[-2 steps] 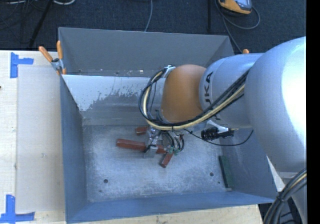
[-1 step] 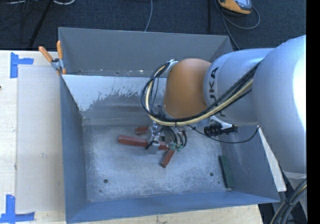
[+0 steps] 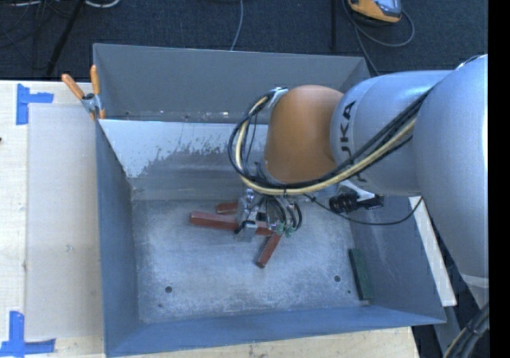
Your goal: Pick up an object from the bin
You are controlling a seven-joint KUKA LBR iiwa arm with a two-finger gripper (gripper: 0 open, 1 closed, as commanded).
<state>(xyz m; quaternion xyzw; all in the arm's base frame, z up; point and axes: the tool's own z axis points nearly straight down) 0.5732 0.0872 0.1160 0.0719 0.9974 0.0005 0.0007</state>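
Camera view, from above and a little to one side. The pincer [image 3: 267, 222] is low over the floor of the bin [image 3: 179, 277], near the middle and towards the back wall. Whether it is open or closed cannot be told, since the wrist hardware hides its tip, and nothing can be seen gripped in it.

Three red-brown sticks lie round it on the floor:
- The long stick [image 3: 212, 222] lies flat and nearly level across the view. Its right end runs up to the pincer from the left; whether they touch cannot be told.
- The tilted stick [image 3: 268, 251] lies just in front of the pincer. It slants, with its upper end towards the pincer and its lower end towards the front wall.
- The short stick [image 3: 228, 208] lies just behind the long one, near the pincer's left side.

Above the pincer sits the orange cover [image 3: 301, 133] of the wrist, with looped cables [image 3: 239, 145] hanging on its left side. The grey arm [image 3: 414, 133] runs in from the right over the bin's right rim.

Well apart from the sticks, a dark strip [image 3: 358, 273] lies along the foot of the right wall, near the front corner.
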